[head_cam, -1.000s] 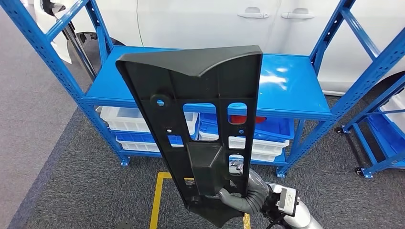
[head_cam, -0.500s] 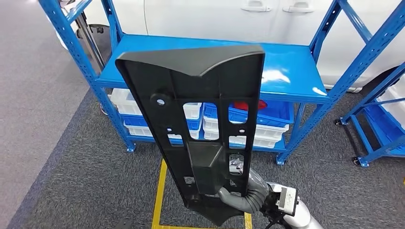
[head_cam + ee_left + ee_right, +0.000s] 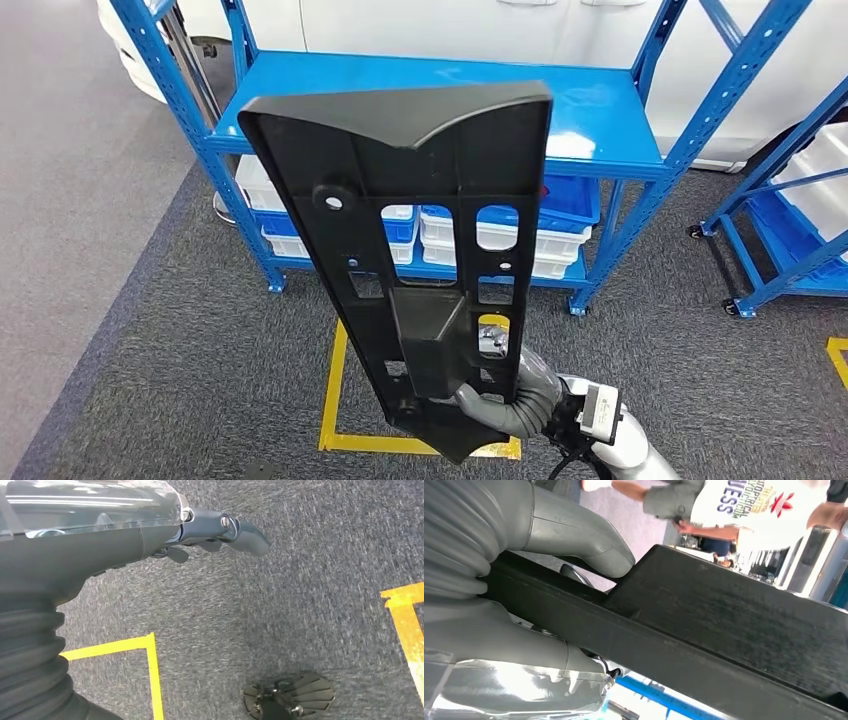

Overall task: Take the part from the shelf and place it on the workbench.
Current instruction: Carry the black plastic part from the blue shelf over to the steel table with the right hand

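The right hand (image 3: 505, 405) grips the lower end of the long black part (image 3: 410, 240), held upright with its long axis rising away from the hand, near the blue shelf (image 3: 600, 120), while the left hand (image 3: 220, 530) hangs holding nothing, fingers loosely extended.

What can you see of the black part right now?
The black part is a long, flat panel of matte plastic, broad at the top and tapering toward the bottom. It has several rectangular cutouts, a round boss with a hole and a raised box-like block low down. It stands nearly upright, leaning slightly, in front of the blue shelf. The right hand grips its lower end.
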You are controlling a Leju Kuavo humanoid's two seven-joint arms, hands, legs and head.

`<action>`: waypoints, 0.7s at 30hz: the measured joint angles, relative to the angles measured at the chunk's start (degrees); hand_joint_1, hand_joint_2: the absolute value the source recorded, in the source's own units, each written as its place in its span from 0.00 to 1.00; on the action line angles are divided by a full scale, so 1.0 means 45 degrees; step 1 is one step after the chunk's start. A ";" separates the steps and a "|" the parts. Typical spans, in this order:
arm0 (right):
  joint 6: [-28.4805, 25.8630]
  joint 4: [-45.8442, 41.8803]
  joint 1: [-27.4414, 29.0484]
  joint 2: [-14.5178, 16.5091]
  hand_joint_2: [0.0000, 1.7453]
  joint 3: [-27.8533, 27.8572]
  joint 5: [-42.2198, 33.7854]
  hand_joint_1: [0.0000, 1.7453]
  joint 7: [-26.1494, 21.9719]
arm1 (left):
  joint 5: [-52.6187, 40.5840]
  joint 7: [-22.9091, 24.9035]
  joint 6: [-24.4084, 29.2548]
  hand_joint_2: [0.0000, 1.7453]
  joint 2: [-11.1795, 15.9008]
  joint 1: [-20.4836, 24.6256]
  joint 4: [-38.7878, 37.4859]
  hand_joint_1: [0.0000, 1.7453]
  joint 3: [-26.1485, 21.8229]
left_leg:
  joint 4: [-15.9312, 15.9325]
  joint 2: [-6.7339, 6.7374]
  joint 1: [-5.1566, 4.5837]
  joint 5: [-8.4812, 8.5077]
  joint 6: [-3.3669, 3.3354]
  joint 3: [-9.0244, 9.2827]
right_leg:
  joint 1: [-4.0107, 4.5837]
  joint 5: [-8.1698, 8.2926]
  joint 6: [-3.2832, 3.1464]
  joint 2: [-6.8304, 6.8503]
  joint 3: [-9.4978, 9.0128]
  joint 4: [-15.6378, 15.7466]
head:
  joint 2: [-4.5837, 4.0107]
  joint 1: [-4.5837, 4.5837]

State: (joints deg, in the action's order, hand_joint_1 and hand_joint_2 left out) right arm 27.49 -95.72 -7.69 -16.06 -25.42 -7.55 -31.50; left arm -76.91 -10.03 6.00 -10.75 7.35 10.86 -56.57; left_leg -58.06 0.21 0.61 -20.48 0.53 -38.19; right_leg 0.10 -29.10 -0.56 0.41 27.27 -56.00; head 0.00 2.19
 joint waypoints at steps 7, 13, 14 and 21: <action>0.0257 0.0139 0.0019 0.0169 1.00 -0.0004 -0.0055 1.00 0.0419 | 0.0102 0.0000 0.0488 1.00 0.0009 -0.0040 0.0000 0.00 -0.0032 | -0.3568 -0.0039 0.0020 -0.1724 0.0268 -0.0474 | -0.0061 0.1025 -0.0148 -0.0082 0.1211 0.0019 | -0.0001 0.0001; 0.0297 0.0221 0.0071 0.0160 1.00 0.0044 -0.0419 1.00 0.0643 | 0.0106 -0.0002 0.0461 1.00 0.0035 -0.0042 0.0000 0.00 -0.0047 | 0.0231 -0.0488 -0.0009 -0.1913 -0.0056 0.2261 | -0.0017 0.1499 0.0206 -0.0480 0.1927 -0.0366 | -0.0002 0.0002; 0.0298 0.0225 0.0108 0.0153 1.00 0.0066 -0.0451 1.00 0.0664 | 0.0101 -0.0001 0.0448 1.00 0.0036 -0.0045 0.0000 0.00 -0.0052 | 0.0252 -0.0382 0.0002 -0.1863 -0.0146 0.2222 | -0.0040 0.1548 0.0278 -0.0537 0.1962 -0.0386 | -0.0001 0.0002; 0.0298 0.0270 0.0201 0.0120 1.00 0.0121 -0.0619 1.00 0.0834 | 0.0034 0.0016 0.0376 1.00 0.0040 -0.0073 0.0000 0.00 -0.0082 | 0.0308 0.0275 0.0036 -0.1492 -0.0463 0.1874 | -0.0183 -0.0520 0.0666 -0.0208 0.3531 -0.4178 | -0.0001 0.0000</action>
State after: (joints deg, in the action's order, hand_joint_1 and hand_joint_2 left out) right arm 28.83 -94.51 -6.78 -15.52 -24.87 -10.34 -27.75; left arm -76.76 -9.96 7.69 -10.57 7.02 10.86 -56.94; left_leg -56.67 1.45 0.77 -27.20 -1.55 -29.76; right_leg -0.72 -31.44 2.44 -0.53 43.16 -74.80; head -0.01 2.19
